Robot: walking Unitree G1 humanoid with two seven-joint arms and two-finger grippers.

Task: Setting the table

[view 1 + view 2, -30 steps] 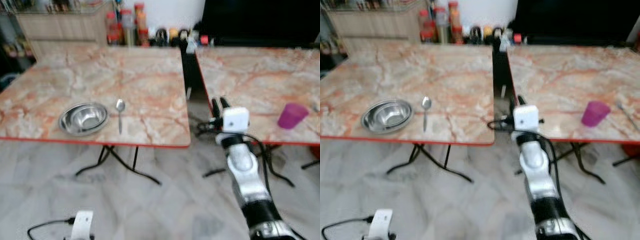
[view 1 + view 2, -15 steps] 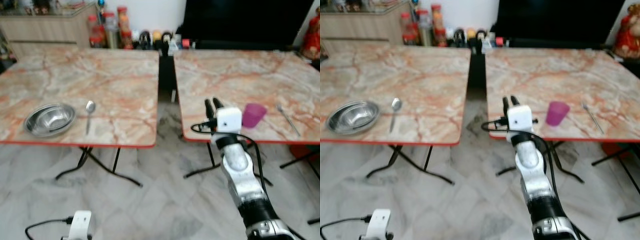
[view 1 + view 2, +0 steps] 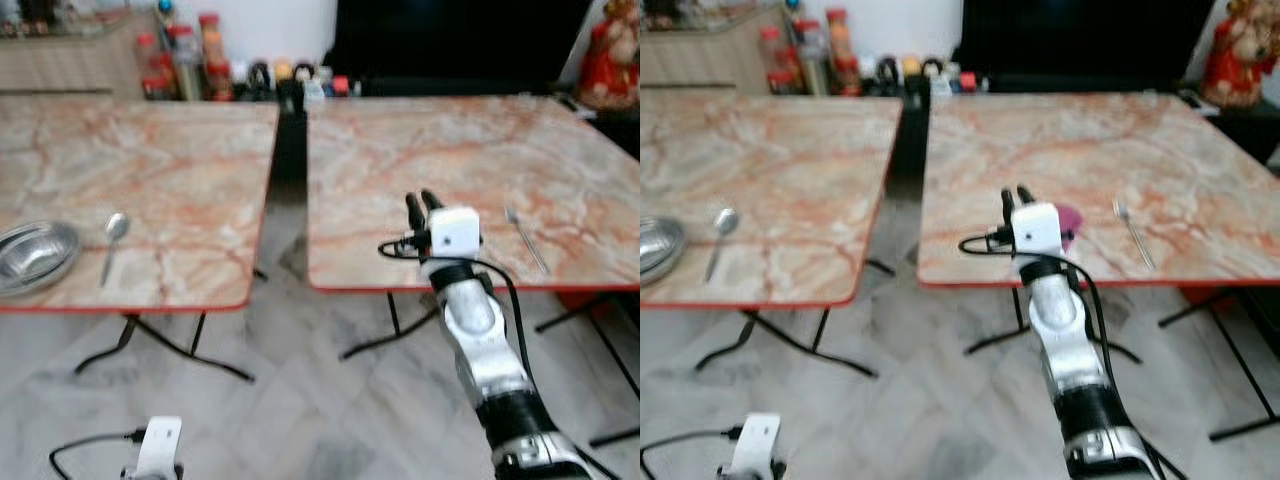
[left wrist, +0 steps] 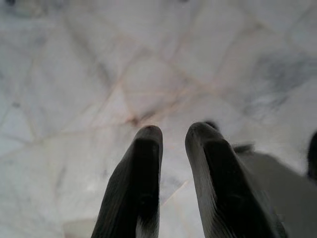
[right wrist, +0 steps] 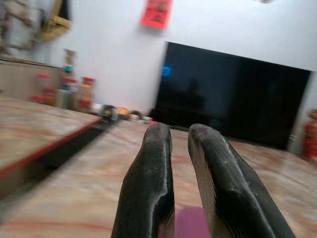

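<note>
The camera is swinging right, sliding the steel bowl [image 3: 35, 256] and spoon [image 3: 113, 240] leftward, while the right gripper [image 3: 1016, 196], fingers nearly together and empty, is closing on the purple cup [image 3: 1070, 217] near the right table [image 3: 480, 170] edge. Next, probably: swing on past it to the right. The left gripper [image 4: 171, 144] is hanging idle, narrowly parted.
</note>
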